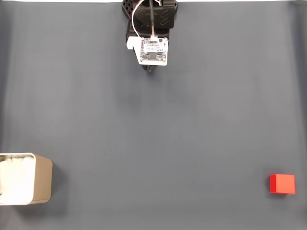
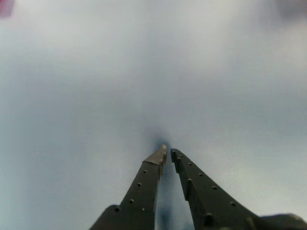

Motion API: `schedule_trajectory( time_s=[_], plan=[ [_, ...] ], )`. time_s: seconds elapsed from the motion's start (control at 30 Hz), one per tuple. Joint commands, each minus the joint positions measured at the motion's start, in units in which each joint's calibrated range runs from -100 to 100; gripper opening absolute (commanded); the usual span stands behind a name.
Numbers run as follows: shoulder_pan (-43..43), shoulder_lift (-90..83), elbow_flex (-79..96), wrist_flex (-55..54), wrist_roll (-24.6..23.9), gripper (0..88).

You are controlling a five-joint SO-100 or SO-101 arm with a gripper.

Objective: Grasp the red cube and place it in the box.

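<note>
A: How does the fixed view look?

B: Even and soft. The grey table is sharp and free of glare, though the box interior is blown out white.

A: And the wrist view?

B: Hazy. The table is blurred, with a dark shadow at the tool tips.

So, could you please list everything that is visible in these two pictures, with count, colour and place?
red cube: one, bright red, lower right of the fixed view, alone on the surface.
box: one, beige walls with white rim and inside, lower left edge of the fixed view, far from the cube.
table surface: one, grey-blue, under everything.
arm: one, black with a white circuit board, top centre of the fixed view.
end effector: one, dark, tips nearly touching, holding nothing, bottom of the wrist view.
</note>
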Motion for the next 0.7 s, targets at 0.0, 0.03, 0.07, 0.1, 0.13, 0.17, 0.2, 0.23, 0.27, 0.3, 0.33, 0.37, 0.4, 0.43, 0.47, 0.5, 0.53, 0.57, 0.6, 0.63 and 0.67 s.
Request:
schedule_trajectory(
  time_s=[0.0,0.03,0.07,0.1,0.13,0.17,0.2,0.23,0.27,0.3,0.33,0.37,0.4,0.43,0.47,0.5,0.53,0.57,0.6,0.63,0.67],
  plan=[
    [-0.07,0.09,0.45,1.36,0.39,0.2],
    [0.0,0.09,0.45,1.36,0.39,0.2],
    [0.0,0.09,0.45,1.36,0.39,0.2],
    [0.0,0.09,0.45,1.36,0.39,0.2],
    [0.0,0.09,0.45,1.36,0.39,0.2],
    [0.0,0.09,0.45,1.36,0.39,0.2],
    [0.0,0.09,0.45,1.36,0.39,0.2],
    [0.0,0.09,0.45,1.36,0.39,0.2],
    [0.0,0.09,0.45,1.36,0.39,0.2],
    [0.0,0.09,0.45,1.36,0.39,0.2],
    [0.0,0.09,0.45,1.36,0.39,0.2],
    [0.0,0.09,0.45,1.36,0.39,0.2],
    [0.0,0.09,0.45,1.36,0.44,0.2],
    [0.0,0.09,0.45,1.36,0.49,0.2],
    [0.0,0.09,0.45,1.36,0.63,0.4],
    [0.0,0.09,0.45,1.36,0.73,0.4],
    [0.0,0.09,0.45,1.36,0.73,0.4],
    [-0.07,0.09,0.45,1.36,0.73,0.4],
    [-0.29,0.09,0.45,1.36,0.59,0.4],
    [-0.36,0.09,0.45,1.36,0.44,0.4],
    [-0.36,0.09,0.45,1.36,0.44,0.4]
  ],
)
